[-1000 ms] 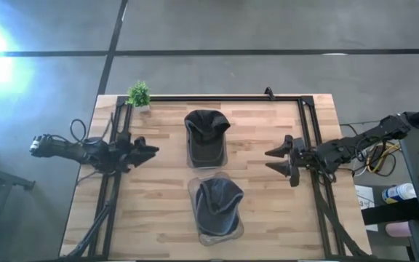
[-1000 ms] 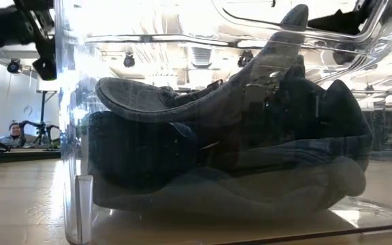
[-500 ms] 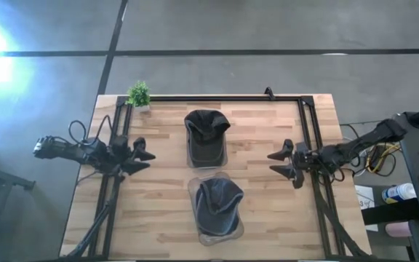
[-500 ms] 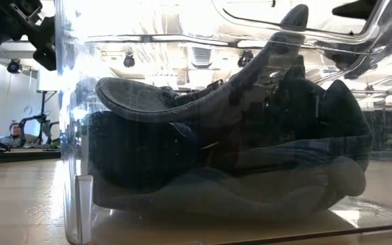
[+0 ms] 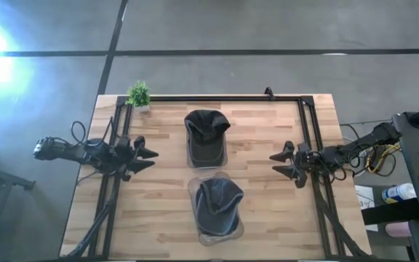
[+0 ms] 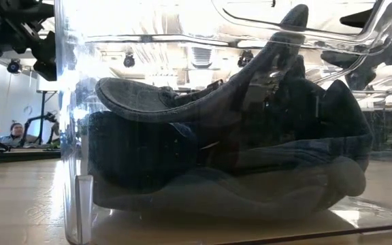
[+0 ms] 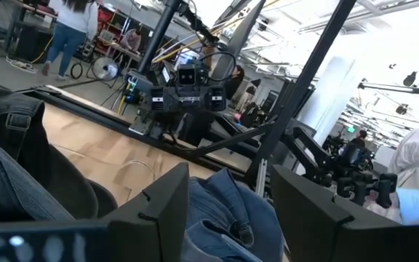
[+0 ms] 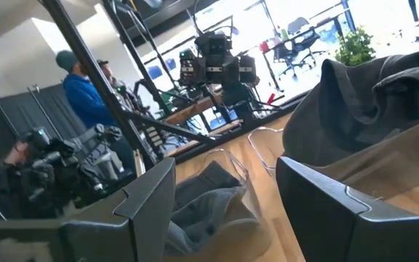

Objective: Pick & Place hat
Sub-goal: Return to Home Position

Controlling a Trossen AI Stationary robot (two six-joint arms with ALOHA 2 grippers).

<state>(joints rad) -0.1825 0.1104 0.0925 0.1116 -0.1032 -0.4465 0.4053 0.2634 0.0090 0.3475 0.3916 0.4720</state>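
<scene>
Two dark denim hats lie along the table's middle, each in a clear plastic holder. The far hat (image 5: 206, 133) (image 8: 384, 109) (image 7: 6, 167) sits behind the near hat (image 5: 219, 206) (image 6: 223, 156) (image 8: 209, 191) (image 7: 224, 212). My left gripper (image 5: 153, 159) (image 7: 230, 182) hovers open at the table's left side, pointing right toward the hats. My right gripper (image 5: 273, 164) (image 8: 225, 175) hovers open at the right side, pointing left. Neither touches a hat.
A small potted plant (image 5: 139, 94) stands at the far left corner. Dark frame rails (image 5: 308, 138) run along the table's left, right and far edges. Bare wood (image 5: 166, 196) lies between each gripper and the hats. People show in the room beyond.
The right gripper has drawn back a little from the hats, toward the table's right edge. Both hats have stayed in place.
</scene>
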